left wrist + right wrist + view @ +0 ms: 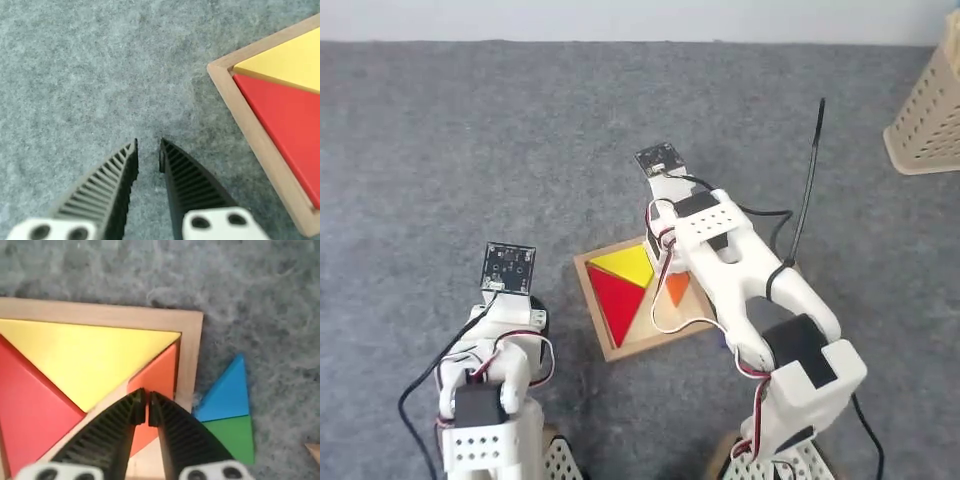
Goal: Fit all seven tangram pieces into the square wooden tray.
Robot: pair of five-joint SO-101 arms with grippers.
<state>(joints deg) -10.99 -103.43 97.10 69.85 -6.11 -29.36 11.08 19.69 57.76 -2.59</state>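
The job looks a little under halfway done. Three pieces sit in the wooden tray (592, 310): a big yellow triangle (623, 265) and a big red triangle (616, 300) lie flat, edge to edge, and fill most of one side, while a smaller orange parallelogram (677, 290) is tucked into the corner next to the yellow one. Bare wood shows in the tray beside the orange piece, so there is room to fill. Outside, on the grey carpet (470, 150), a blue triangle (226, 390) and a green piece (232, 437) lie touching each other, just beside the tray's rim. Both have yet to go in, and I cannot tell where the last two pieces are. The right gripper (145, 401) hangs over the tray at the orange parallelogram, its fingers pressed together on nothing. The left gripper (148, 147) is over bare carpet near a tray corner, with a narrow gap between its fingers and nothing held. The likely next work is fetching the blue or green piece, and both lie nearer the right arm.
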